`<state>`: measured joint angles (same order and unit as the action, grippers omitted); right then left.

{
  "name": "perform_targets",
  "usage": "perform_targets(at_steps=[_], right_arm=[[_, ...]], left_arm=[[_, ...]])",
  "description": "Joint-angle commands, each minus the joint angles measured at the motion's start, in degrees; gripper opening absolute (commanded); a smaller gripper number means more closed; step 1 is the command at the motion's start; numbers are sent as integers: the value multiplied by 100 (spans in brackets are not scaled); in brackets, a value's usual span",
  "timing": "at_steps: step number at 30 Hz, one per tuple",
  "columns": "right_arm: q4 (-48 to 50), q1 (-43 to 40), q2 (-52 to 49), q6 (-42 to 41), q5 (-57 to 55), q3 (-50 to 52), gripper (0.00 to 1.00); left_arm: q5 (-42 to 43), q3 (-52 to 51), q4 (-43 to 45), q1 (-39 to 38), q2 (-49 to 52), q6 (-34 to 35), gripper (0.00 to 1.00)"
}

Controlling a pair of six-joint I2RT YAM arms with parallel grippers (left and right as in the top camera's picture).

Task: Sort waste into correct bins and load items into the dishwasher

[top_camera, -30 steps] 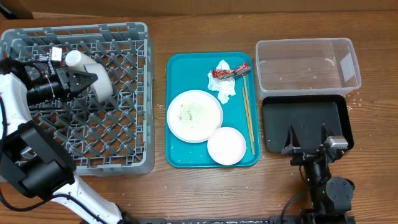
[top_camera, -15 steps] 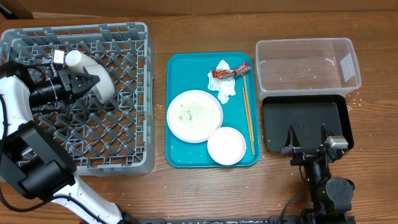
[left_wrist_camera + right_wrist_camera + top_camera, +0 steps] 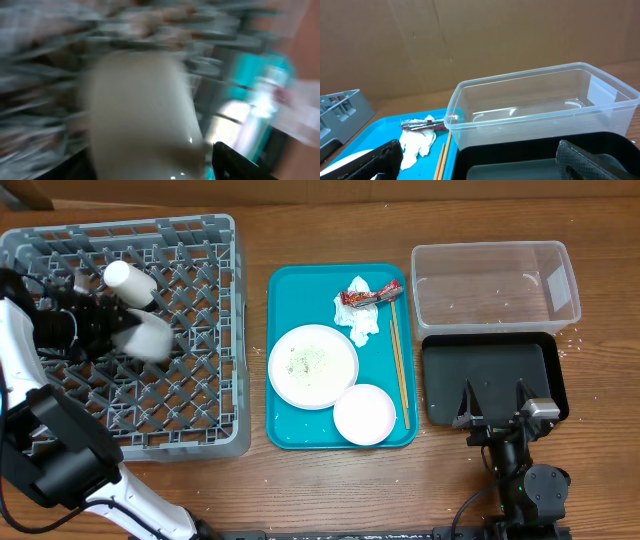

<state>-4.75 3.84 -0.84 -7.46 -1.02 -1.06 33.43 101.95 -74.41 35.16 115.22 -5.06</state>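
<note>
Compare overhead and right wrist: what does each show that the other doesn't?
Only overhead: the left arm over the dish rack, a blurred white cup there, and the small white bowl.
Only right wrist: the brown cardboard backdrop.
Both: clear tub, black tray, teal tray, napkin, red wrapper, chopsticks, a corner of the rack, and the right gripper, open and empty.

Lab-style robot test bench, wood-grain surface [image 3: 330,490], brown cardboard backdrop [image 3: 470,40] behind, grey dish rack [image 3: 180,445] at upper left overhead.
</note>
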Motion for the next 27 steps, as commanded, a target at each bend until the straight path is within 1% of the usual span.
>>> perform_targets(at_steps=[1, 5, 8, 9, 10, 11, 12, 13, 14, 16, 18, 22, 24, 27], right_arm=[[15, 22, 68, 22, -37, 61, 100], [15, 22, 68, 22, -37, 61, 100], [15, 22, 68, 22, -37, 61, 100], [15, 22, 68, 22, -37, 61, 100], [15, 22, 68, 22, -37, 61, 100], [15, 22, 68, 22, -37, 61, 100], [15, 22, 68, 22, -37, 61, 100], [15, 22, 68, 22, -37, 61, 100], [15, 22, 68, 22, -37, 61, 100], [15, 22, 68, 22, -37, 61, 100], [15, 22, 68, 22, -37, 61, 100], [15, 22, 68, 22, -37, 61, 100], [15, 22, 68, 22, -37, 61, 100], [15, 22, 68, 22, -37, 61, 100]], left_arm=[[-2535, 236, 37, 92, 129, 938, 69], [-3215, 492, -94, 90, 129, 1333, 68], [-3217, 859, -232, 109, 129, 1447, 63], [-3165, 1014, -293, 90, 125, 1458, 59], [-3075, 1154, -358, 68, 125, 1451, 52], [-2942, 1338, -461, 37, 125, 1451, 40], [-2761, 1513, -546, 7, 122, 1427, 33], [-2590, 1631, -608, -22, 122, 1368, 27], [-2378, 1753, -675, -76, 122, 1257, 25], [-2035, 1827, -758, -256, 122, 1058, 25], [-1891, 1808, -850, -496, 129, 997, 25], [-1875, 1705, -811, -1110, 136, 973, 24], [-1878, 1705, -778, -1523, 136, 973, 20], [-1878, 1705, -614, -2120, 133, 970, 19]])
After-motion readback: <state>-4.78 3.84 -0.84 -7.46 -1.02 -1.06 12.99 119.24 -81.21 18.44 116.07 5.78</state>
